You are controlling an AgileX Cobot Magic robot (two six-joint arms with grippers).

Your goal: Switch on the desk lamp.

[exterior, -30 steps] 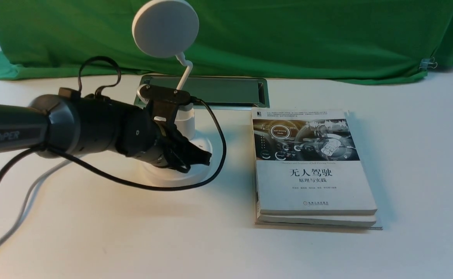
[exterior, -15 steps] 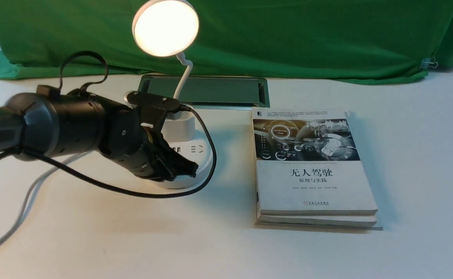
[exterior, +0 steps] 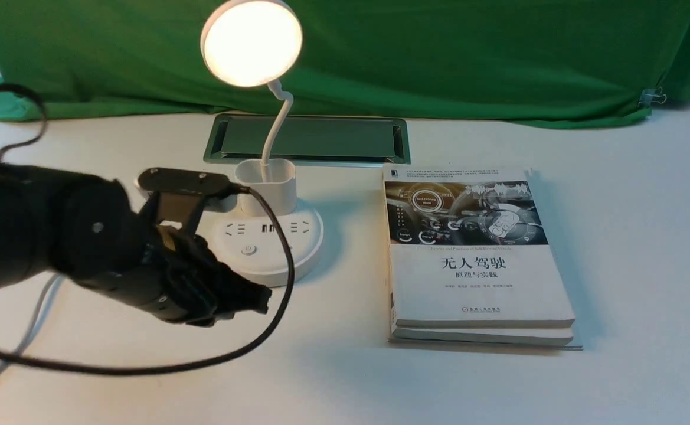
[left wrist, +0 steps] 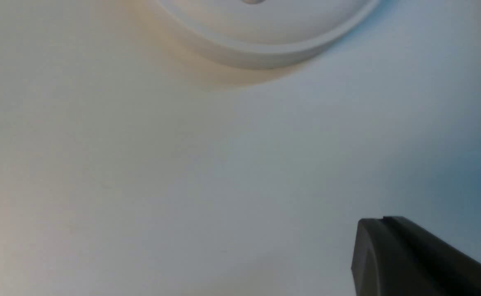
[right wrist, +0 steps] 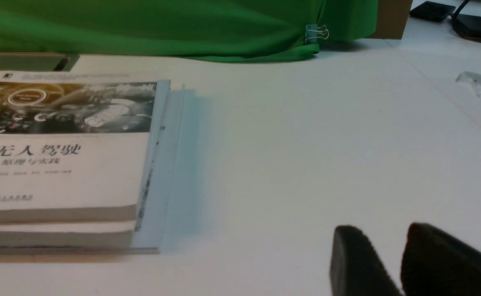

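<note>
The black left gripper [exterior: 256, 300] was near the base of the lit white plastic desk lamp [exterior: 276, 236], its fingers together, on the left part of the white tabletop [exterior: 345, 383]. The black right gripper [right wrist: 382, 242] had its fingers slightly apart.

The desk lamp [exterior: 254, 44] is lit, its round head glowing above a thin bent neck that rises from a white cup [exterior: 268, 192] on the round base. Sockets and a power button [exterior: 248, 250] show on the base's top. The left gripper [exterior: 256, 301] hangs just beside the base, on the near side, with a black cable [exterior: 283, 295] looping from it. Stacked books [exterior: 477, 260] lie on the white table [exterior: 345, 383], before a green cloth [exterior: 439, 65].
</note>
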